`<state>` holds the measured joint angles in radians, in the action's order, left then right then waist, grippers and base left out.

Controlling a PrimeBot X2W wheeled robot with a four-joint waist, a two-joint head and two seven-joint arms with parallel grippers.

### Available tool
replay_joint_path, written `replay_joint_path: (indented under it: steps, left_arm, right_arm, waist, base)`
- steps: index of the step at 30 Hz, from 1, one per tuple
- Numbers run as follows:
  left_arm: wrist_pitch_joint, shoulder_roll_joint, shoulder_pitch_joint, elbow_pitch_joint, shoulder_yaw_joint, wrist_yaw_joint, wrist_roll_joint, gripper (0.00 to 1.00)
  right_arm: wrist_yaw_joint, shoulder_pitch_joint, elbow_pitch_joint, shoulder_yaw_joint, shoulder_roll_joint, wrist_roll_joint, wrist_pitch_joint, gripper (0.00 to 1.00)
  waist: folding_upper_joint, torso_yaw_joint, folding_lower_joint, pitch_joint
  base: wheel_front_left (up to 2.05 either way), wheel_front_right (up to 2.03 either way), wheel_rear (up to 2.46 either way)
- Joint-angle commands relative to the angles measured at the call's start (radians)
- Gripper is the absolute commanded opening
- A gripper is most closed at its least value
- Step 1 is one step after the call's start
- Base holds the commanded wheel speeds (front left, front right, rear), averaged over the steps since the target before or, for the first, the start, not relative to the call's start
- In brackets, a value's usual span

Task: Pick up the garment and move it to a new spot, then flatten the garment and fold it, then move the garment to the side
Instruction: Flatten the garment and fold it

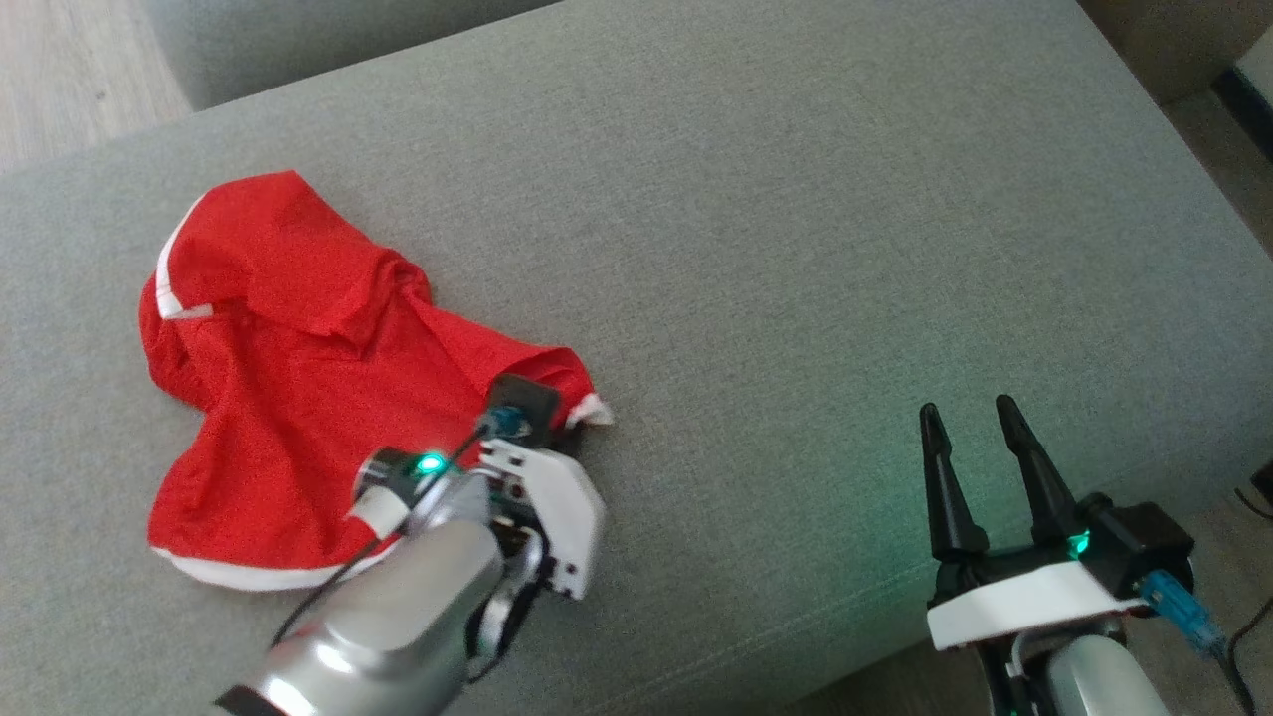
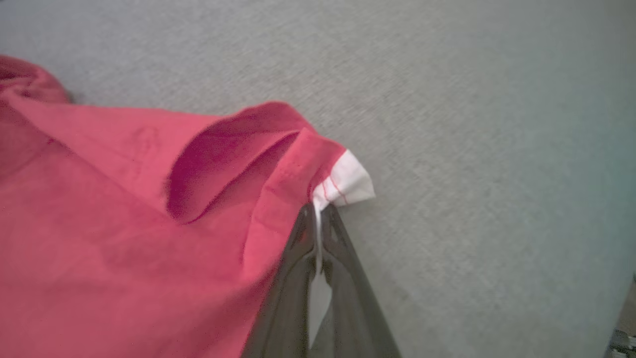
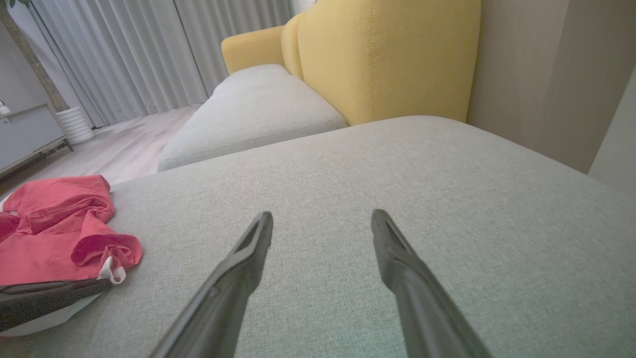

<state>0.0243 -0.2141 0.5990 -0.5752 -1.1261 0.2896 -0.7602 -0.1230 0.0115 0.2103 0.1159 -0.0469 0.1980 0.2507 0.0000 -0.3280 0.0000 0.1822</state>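
The garment [image 1: 298, 388] is a red piece with white trim, lying rumpled on the left half of the grey cushion [image 1: 796, 249]. My left gripper [image 1: 577, 423] sits at its right corner. In the left wrist view that gripper [image 2: 318, 219] is shut on the garment [image 2: 124, 209], pinching the white-edged corner between its two dark fingers. My right gripper [image 1: 970, 413] hovers over the cushion's near right edge, open and holding nothing. The right wrist view shows the right gripper [image 3: 322, 219] with its fingers spread wide over bare cushion, and the garment [image 3: 59, 233] far to the left.
A yellow sofa back [image 3: 387, 54] rises behind the grey cushion, and a second grey seat [image 3: 258, 109] lies beyond. Wooden floor [image 1: 70, 70] shows at the far left. Curtains [image 3: 124, 49] and a low cabinet [image 3: 25, 134] stand further off.
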Motion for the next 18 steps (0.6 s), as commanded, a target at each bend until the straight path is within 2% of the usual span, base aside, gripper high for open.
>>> replay_joint_path:
  steps: [1,6,10,11,12,18]
  left_arm:
    - [-0.006,0.018,0.033,0.052,0.016,-0.014,-0.011,0.0]
    - [0.026,0.062,0.035,0.165,-0.014,-0.062,-0.03,0.0]
    - [0.016,0.095,0.039,0.172,-0.029,-0.063,-0.022,0.0]
    - [0.004,0.105,0.037,0.161,-0.025,-0.062,-0.025,0.42]
    - [-0.008,0.112,0.037,0.146,-0.025,-0.061,-0.023,1.0]
    - [-0.077,0.141,0.024,0.129,-0.015,-0.078,-0.042,1.0]
  right_arm:
    - [-0.008,0.019,-0.026,0.018,-0.003,0.004,0.011,1.0]
    - [-0.008,0.017,-0.027,0.018,-0.003,0.003,0.011,1.0]
    - [-0.008,0.022,-0.026,0.024,-0.003,0.006,0.011,1.0]
    - [-0.008,0.023,-0.026,0.025,-0.003,0.007,0.011,1.0]
    - [-0.008,0.024,-0.024,0.026,-0.003,0.007,0.011,1.0]
    - [-0.008,0.016,-0.022,0.009,-0.003,-0.006,0.011,1.0]
  waist:
    - [0.0,-0.001,0.0,-0.004]
    - [0.0,-0.006,0.0,-0.01]
    - [0.0,-0.016,0.0,-0.007]
    - [0.0,-0.019,0.0,-0.007]
    - [0.0,-0.022,0.0,-0.007]
    - [0.0,-0.018,0.0,-0.026]
  base:
    - [0.0,0.0,0.0]
    - [0.0,0.0,0.0]
    - [0.0,0.0,0.0]
    - [0.0,0.0,0.0]
    - [0.0,0.0,0.0]
    - [0.0,0.0,0.0]
